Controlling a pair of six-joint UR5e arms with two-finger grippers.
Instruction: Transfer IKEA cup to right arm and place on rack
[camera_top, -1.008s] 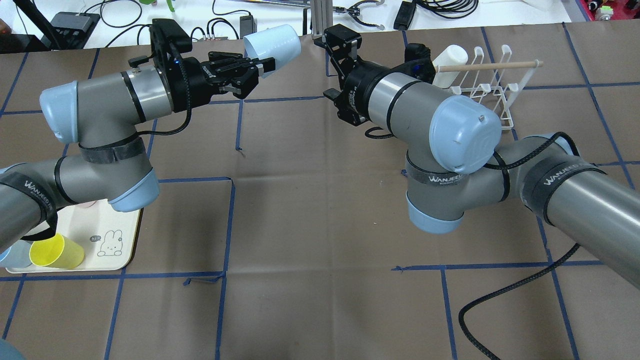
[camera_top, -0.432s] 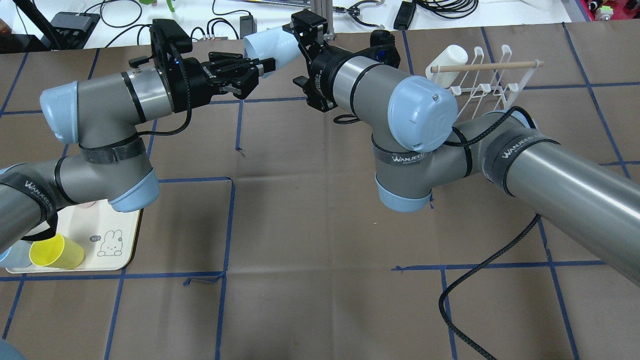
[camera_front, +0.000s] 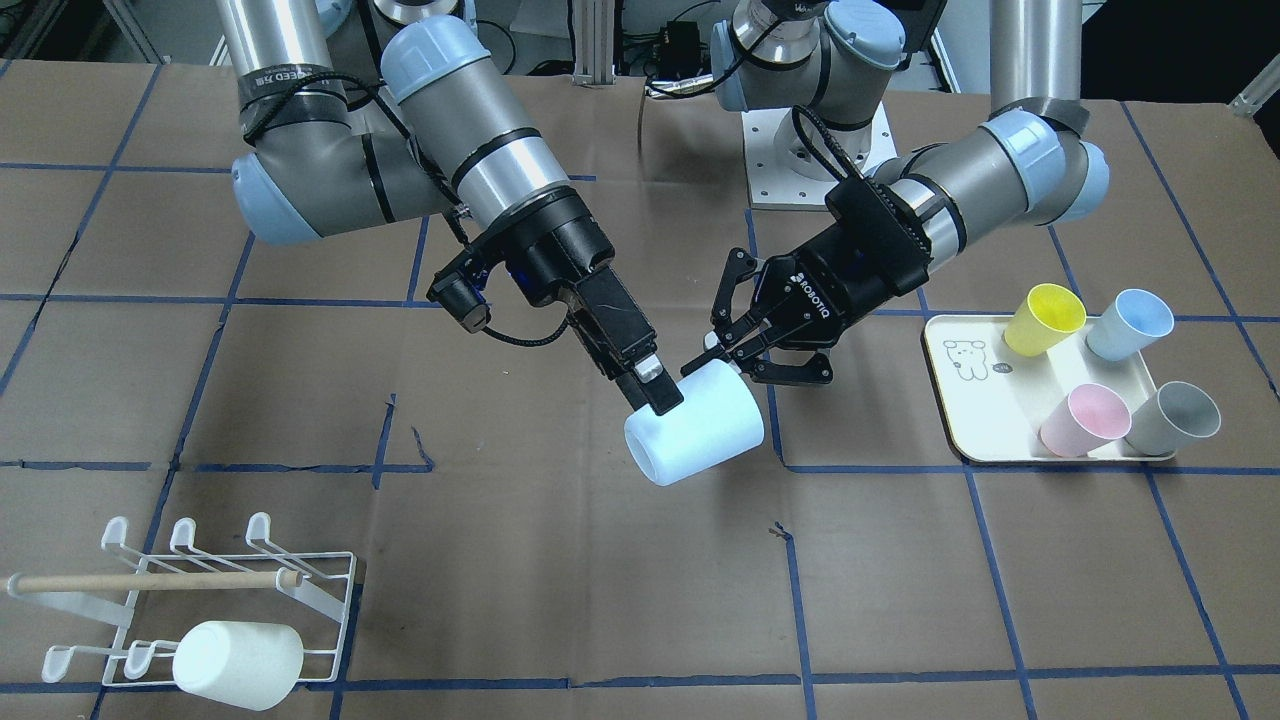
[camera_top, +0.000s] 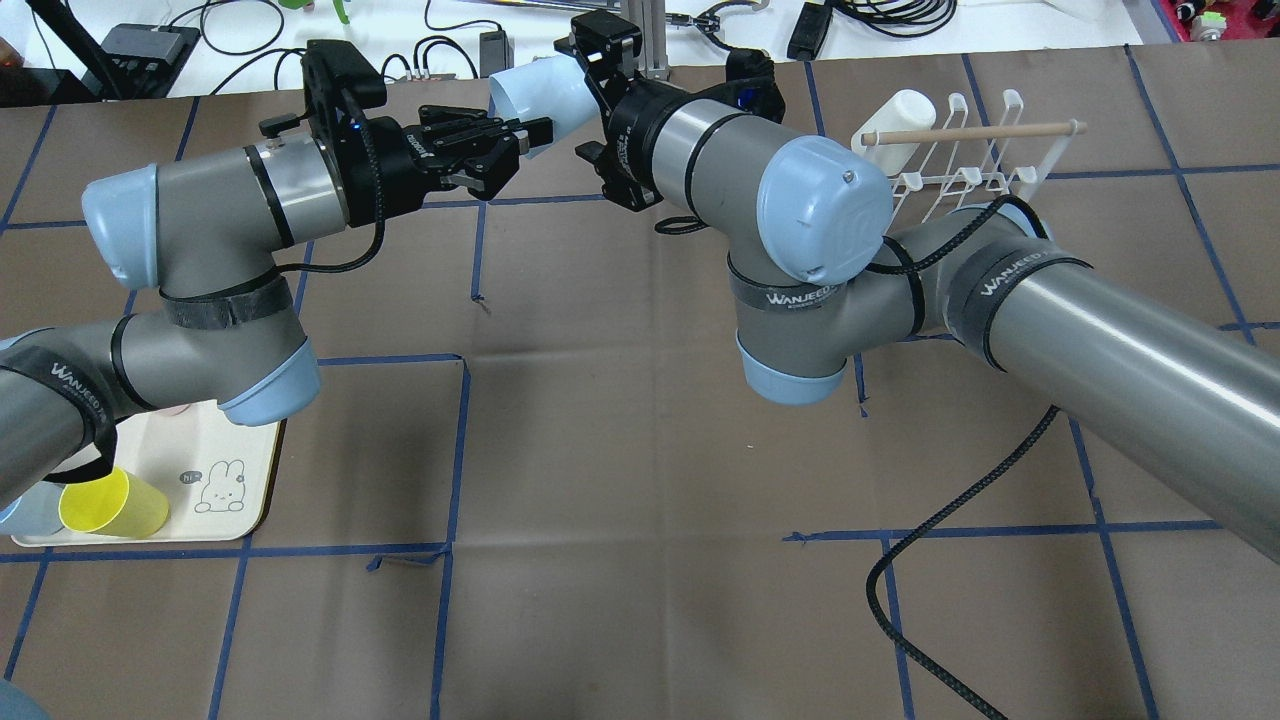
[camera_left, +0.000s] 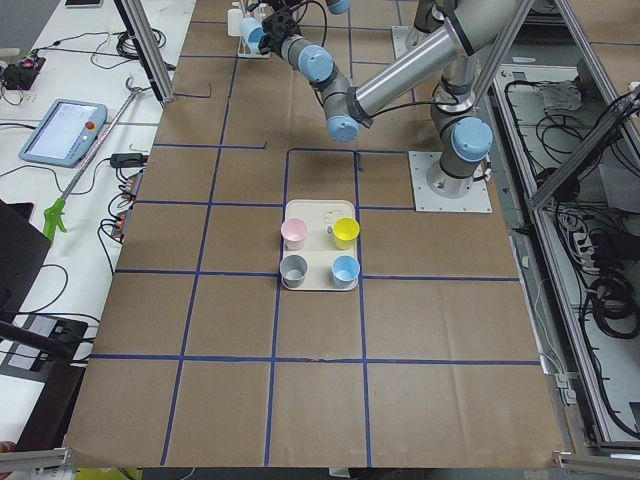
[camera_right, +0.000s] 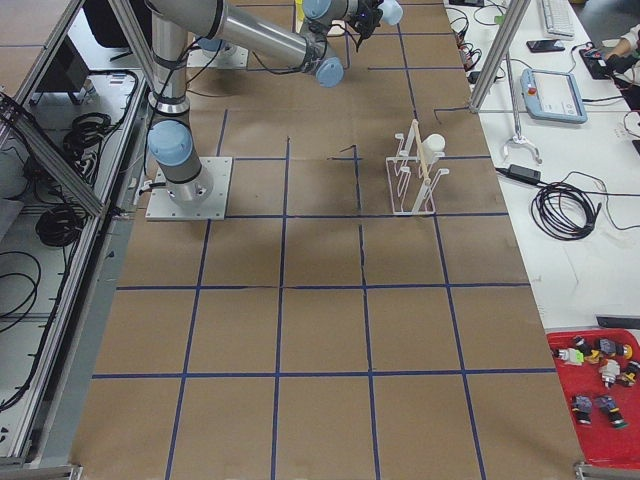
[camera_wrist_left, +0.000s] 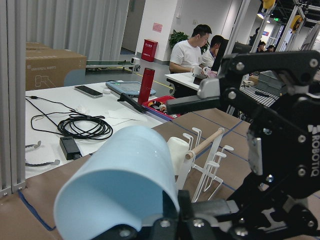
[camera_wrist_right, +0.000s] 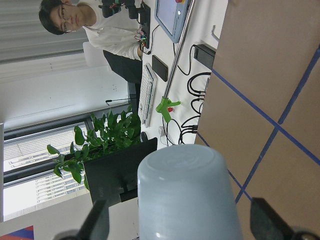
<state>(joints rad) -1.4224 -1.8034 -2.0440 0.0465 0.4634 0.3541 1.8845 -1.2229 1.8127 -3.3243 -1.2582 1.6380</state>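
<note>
The IKEA cup (camera_front: 700, 425) is light blue and hangs on its side above the table, base pointing to the right. My left gripper (camera_front: 722, 356) is shut on its rim, one finger inside the mouth. The right arm (camera_top: 720, 160) reaches across, and its right gripper (camera_wrist_right: 182, 220) is open and straddles the cup (camera_wrist_right: 187, 192). Both fingers (camera_wrist_right: 97, 222) stand a little off the cup's sides. The front-facing view shows one right finger (camera_front: 652, 388) on the cup's upper side, with the other hidden. The white wire rack (camera_front: 300, 585) stands at the table's far right and holds a white cup (camera_front: 235, 665).
A cream tray (camera_front: 985, 415) near the left arm's base carries yellow (camera_front: 1043, 318), blue (camera_front: 1128, 323), pink (camera_front: 1083, 420) and grey (camera_front: 1172, 418) cups. The rack's wooden dowel (camera_top: 985, 130) sticks out sideways. Cables and devices (camera_top: 230, 30) line the table's far edge. People sit beyond it.
The right arm has swung left towards the held cup, and its open gripper now surrounds it. The left arm and the cup have stayed put.
</note>
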